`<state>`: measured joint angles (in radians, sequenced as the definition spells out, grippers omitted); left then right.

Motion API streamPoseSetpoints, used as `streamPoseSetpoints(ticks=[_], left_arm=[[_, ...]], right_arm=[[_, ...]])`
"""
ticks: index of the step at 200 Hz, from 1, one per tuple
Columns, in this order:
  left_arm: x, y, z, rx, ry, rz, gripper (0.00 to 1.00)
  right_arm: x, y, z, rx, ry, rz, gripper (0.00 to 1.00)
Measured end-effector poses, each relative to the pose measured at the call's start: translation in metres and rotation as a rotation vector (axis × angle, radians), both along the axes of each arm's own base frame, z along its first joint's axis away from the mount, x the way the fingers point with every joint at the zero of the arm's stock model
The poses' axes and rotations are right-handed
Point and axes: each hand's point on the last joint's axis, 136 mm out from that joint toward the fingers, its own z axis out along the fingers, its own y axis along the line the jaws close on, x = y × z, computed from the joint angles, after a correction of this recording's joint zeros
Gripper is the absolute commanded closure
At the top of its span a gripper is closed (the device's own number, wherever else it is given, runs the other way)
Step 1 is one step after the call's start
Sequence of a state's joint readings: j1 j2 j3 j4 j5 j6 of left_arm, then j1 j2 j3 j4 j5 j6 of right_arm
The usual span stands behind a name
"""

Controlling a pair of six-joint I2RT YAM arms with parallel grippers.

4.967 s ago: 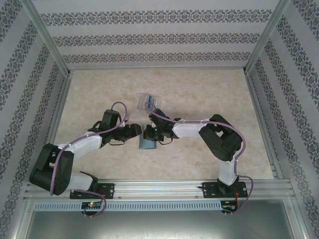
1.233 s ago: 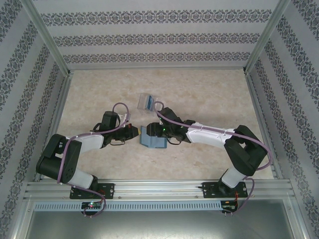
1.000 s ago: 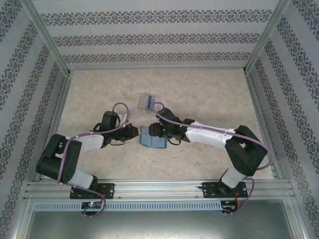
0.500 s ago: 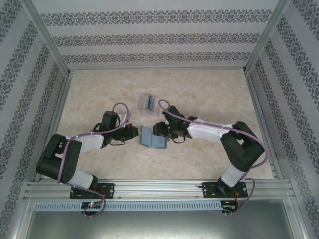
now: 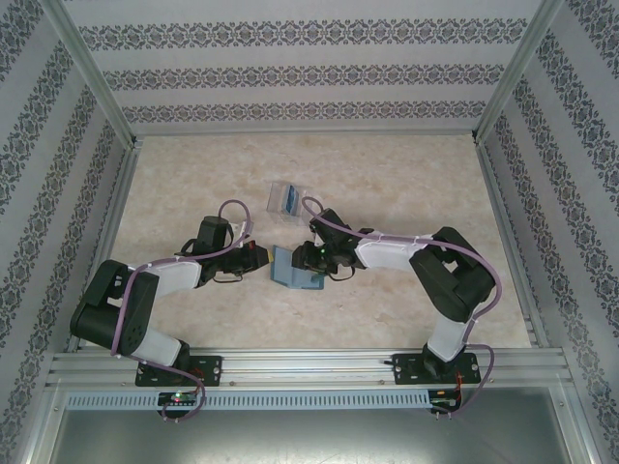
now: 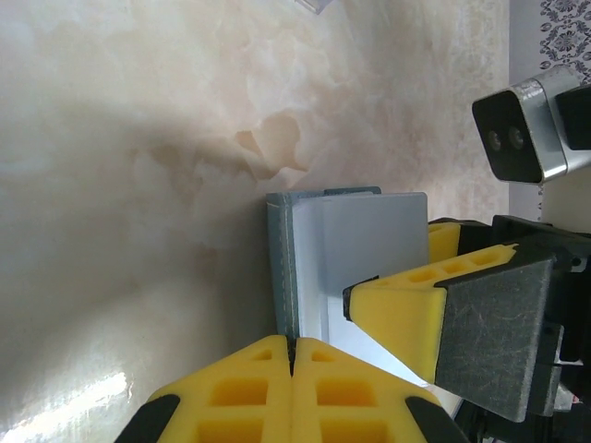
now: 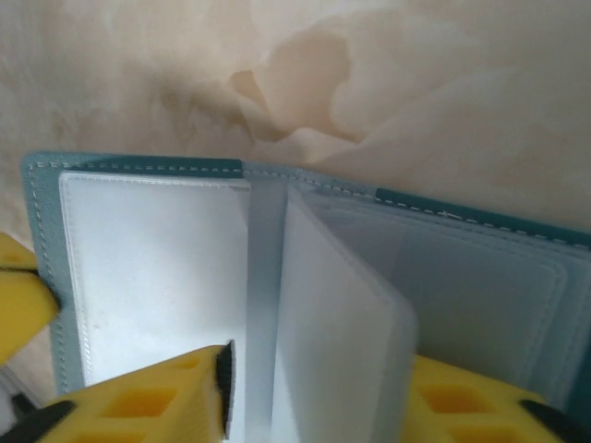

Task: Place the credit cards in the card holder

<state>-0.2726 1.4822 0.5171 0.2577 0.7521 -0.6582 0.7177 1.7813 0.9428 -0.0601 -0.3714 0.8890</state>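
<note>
The clear card holder [image 5: 288, 196] lies at mid-table with a blue credit card [image 5: 291, 199] inside it. Nearer me, a blue-grey folding wallet [image 5: 295, 271] lies open between both grippers. My left gripper [image 5: 259, 255] is shut on the edge of the wallet's cover [image 6: 283, 268], its fingertips pinched together [image 6: 292, 346]. My right gripper [image 5: 309, 257] reaches in from the right. Its jaws [image 7: 319, 388] stand either side of an upright translucent inner leaf [image 7: 342, 314], with a gap still showing on the left side. The wallet's left sleeve [image 7: 148, 268] lies flat.
One corner of the clear holder [image 6: 312, 4] pokes in at the top of the left wrist view. The right gripper's yellow finger [image 6: 406, 314] and its wrist camera [image 6: 517, 138] sit close to the right of the wallet. Patterned walls fence the table.
The right arm's elbow has swung left and folded tighter, and its jaws have opened around the wallet's inner leaf. The left arm and the wallet have stayed where they were.
</note>
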Motion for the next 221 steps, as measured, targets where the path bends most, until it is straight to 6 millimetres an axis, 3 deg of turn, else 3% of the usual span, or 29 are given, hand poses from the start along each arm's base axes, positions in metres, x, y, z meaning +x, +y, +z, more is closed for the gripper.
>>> streamPoseSetpoints(ticks=[23,52,122,149,221], left_arm=[[0.0,0.0,0.0,0.001,0.003,0.0,1.0],[-0.001,0.0,-0.001,0.001,0.005,0.0,1.0],[-0.002,0.0,-0.002,0.004,0.012,0.0,1.0],[-0.002,0.001,-0.006,0.008,0.026,0.0,1.0],[-0.003,0.001,-0.007,0.009,0.029,0.001,1.0]], right_arm=[[0.0,0.003,0.003,0.021,0.003,0.004,0.79],[0.004,-0.001,0.003,0.031,0.012,-0.004,0.8],[0.009,-0.02,-0.003,0.007,0.015,-0.022,0.7],[0.005,-0.03,-0.005,-0.017,0.011,-0.015,0.62],[-0.006,-0.062,0.013,-0.122,-0.074,-0.006,0.56]])
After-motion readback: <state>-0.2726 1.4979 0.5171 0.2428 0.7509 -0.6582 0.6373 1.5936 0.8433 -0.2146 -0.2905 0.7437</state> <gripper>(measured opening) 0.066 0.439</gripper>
